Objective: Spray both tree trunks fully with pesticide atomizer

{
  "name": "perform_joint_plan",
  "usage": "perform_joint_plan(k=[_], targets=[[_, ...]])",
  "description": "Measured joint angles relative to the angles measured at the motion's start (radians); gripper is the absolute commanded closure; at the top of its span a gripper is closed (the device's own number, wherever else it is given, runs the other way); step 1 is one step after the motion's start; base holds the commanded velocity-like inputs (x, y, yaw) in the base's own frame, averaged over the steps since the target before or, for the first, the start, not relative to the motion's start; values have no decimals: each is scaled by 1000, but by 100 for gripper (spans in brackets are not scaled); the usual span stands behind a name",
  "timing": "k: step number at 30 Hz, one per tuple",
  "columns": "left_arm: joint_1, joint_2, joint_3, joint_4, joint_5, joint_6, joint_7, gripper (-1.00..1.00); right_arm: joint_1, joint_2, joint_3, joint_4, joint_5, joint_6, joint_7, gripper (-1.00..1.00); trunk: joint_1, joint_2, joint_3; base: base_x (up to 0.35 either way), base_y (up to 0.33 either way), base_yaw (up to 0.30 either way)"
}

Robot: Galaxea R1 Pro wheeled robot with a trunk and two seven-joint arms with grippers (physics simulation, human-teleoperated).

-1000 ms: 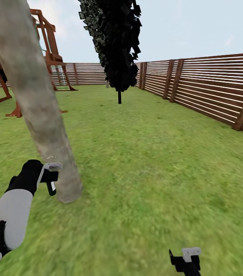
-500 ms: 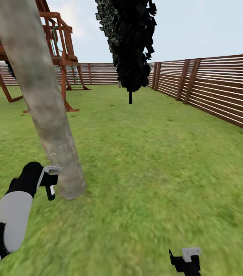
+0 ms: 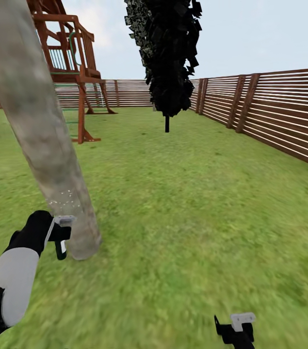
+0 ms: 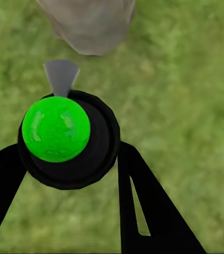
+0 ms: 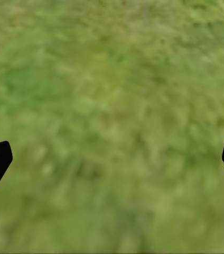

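At 8 o'clock in the head view, left gripper (image 3: 59, 236) grasps the atomizer (image 4: 64, 135), nozzle facing the tree trunk (image 3: 42, 140) just beside it on the lawn (image 3: 187, 203). At 5 o'clock, right gripper (image 5: 112, 159) hangs released above grass.

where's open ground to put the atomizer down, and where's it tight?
Open: the lawn between the tree trunk and the fence, up to the dark conifer; bare grass under the right gripper, jaws spread. Tight: at the trunk base, where the left gripper holds the atomizer beside it. The playset stands behind.
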Motion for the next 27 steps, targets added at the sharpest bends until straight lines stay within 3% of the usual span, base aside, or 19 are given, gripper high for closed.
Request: perform_joint_plan(k=[5,9,13,18,21,24,27], targets=[[82,-11,2,2,6,-6,2,100,0,0,0,0,0,0,0,-100,0,0,0,5,-273,265],[123,-1,9,3,6,-12,8,100,0,0,0,1,1,0,0,-100,0,0,0,118,-256,39],[129,-10,12,44,10,-86,14,100,0,0,0,2,1,0,0,-100,0,0,0,192,-228,179],[133,-2,14,49,3,-96,15,100,0,0,1,1,1,0,1,-100,0,0,0,123,-260,225],[157,-6,15,50,7,-100,15,100,0,0,1,1,2,0,2,-100,0,0,0,70,-275,29],[197,-8,15,49,5,-178,16,100,0,0,0,1,3,1,2,-100,0,0,0,33,-281,2],[215,-6,15,49,5,-199,16,100,0,0,1,1,3,1,3,-100,0,0,0,116,-294,0]])
